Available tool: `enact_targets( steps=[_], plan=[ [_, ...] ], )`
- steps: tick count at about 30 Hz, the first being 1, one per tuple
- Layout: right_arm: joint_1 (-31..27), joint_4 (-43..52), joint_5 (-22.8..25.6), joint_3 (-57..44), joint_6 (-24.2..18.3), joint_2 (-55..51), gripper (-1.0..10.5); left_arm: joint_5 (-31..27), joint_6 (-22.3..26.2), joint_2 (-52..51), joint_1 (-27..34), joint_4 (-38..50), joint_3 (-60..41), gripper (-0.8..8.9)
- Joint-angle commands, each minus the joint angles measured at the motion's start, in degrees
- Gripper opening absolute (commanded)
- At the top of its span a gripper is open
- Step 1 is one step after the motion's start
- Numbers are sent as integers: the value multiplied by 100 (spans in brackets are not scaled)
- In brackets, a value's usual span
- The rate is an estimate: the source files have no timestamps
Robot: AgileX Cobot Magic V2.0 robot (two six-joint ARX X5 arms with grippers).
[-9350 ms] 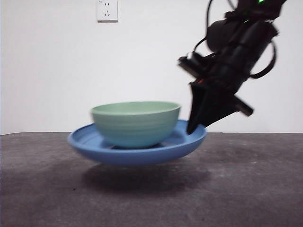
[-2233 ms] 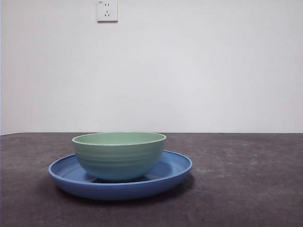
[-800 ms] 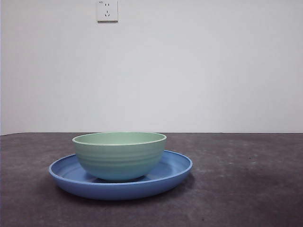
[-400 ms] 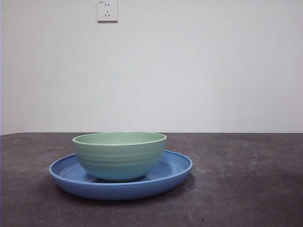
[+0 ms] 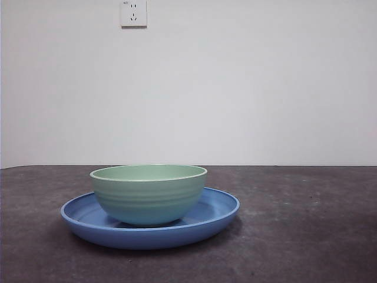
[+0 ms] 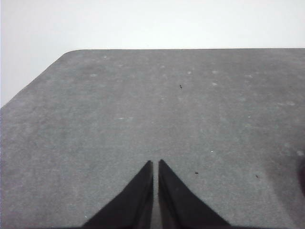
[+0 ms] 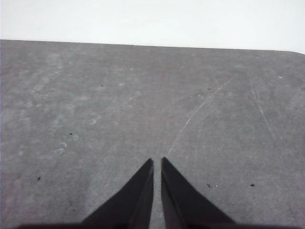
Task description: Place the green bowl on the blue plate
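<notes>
From where I sit the green bowl (image 5: 148, 193) sits upright inside the blue plate (image 5: 218, 215), centred. Left gripper (image 6: 155, 164) and right gripper (image 7: 157, 162) are both pinched closed, empty, neither near it.

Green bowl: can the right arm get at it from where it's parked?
Probably yes. The green bowl sits open-topped in the blue plate, with nothing over or beside it in the front view. The right gripper is shut over bare table, holding nothing; neither wrist view shows the bowl.
</notes>
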Motion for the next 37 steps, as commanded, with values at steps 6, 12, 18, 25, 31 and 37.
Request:
enact_targets(
  steps=[6,12,18,25,31,37],
  plan=[
    [74,11,0,-33,90,-13,24,-17,-24,-13,9,-26,-116,19],
    [74,107,0,-31,90,-13,24,-20,-24,-13,9,-26,-116,19],
    [74,107,0,-31,90,-13,24,-17,-24,-13,9,-26,-116,19],
    [74,105,0,-31,90,-13,24,-20,-24,-13,9,-26,-116,19],
    [74,107,0,-31,90,-13,24,-17,-24,-13,9,-26,-116,19],
    [74,107,0,-31,90,-13,24,-20,-24,-13,9,-26,-116,19]
  ],
)
